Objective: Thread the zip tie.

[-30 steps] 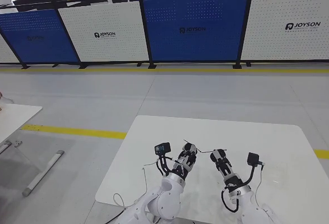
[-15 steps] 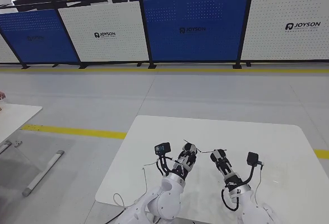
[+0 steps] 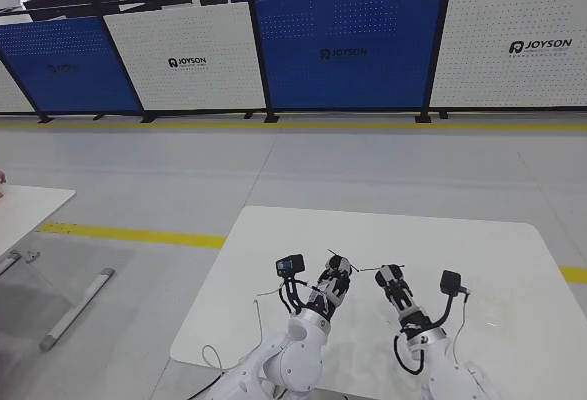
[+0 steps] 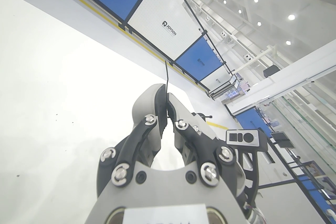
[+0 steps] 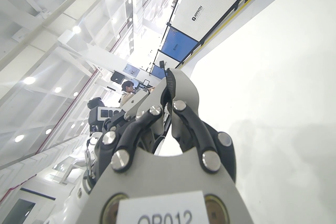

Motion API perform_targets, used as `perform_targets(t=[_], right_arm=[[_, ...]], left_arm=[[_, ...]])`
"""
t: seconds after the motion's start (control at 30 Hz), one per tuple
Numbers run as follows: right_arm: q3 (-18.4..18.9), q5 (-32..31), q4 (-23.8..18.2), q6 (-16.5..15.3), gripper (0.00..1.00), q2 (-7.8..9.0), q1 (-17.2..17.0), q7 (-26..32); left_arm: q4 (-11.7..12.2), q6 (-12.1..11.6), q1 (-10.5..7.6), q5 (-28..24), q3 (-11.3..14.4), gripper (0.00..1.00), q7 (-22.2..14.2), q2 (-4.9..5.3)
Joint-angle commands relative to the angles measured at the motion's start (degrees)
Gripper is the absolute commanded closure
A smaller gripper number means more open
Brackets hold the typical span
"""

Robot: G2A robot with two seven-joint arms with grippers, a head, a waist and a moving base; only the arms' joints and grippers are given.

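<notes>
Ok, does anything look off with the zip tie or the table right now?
Nothing stands out. The left gripper is shut on the zip tie, whose thin tail sticks out straight past its fingertips; the right gripper is shut on the head end. A few dark specks dot the table.

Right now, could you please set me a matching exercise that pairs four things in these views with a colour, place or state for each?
Things:
1. left pincer
2. right pincer
3. zip tie
4. table

Descriptions:
A. white, lying beneath both arms
B. black and thin
C. shut on the end with a small blocky head sticking out
D. shut on a plain thin strap that pokes straight out past the tips

Pairs: 1-D, 2-C, 3-B, 4-A
</notes>
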Motion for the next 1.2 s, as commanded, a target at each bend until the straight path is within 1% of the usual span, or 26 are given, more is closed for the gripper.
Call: perform_targets(t=[0.0, 0.3, 0.57, 0.73, 0.97, 1.17], right_arm=[[0.1, 0.0, 0.1, 0.0, 1.0, -0.08, 0.0, 0.2], [0.1, -0.1, 0.8, 0.0, 1.0, -0.62, 0.4, 0.9], [1.4, -0.6, -0.1, -1.3, 1.0, -0.65, -1.1, 1.0], [1.5, -0.8, -0.1, -0.9, 1.0, -0.84, -0.9, 1.5], [0.7, -1.1, 1.2, 0.6, 1.0, -1.45, 0.5, 1.8], [0.6, -1.3, 1.5, 0.4, 1.0, -1.75, 0.5, 1.8]], left_arm=[[0.0, 0.0, 0.0, 0.0, 0.0, 1.0, 0.0, 0.0], [0.0, 0.0, 0.0, 0.0, 0.0, 1.0, 0.0, 0.0], [0.0, 0.0, 0.0, 0.0, 0.0, 1.0, 0.0, 0.0], [0.0, 0.0, 0.0, 0.0, 0.0, 1.0, 0.0, 0.0], [0.0, 0.0, 0.0, 0.0, 0.0, 1.0, 0.0, 0.0], [0.0, 0.0, 0.0, 0.0, 0.0, 1.0, 0.0, 0.0]])
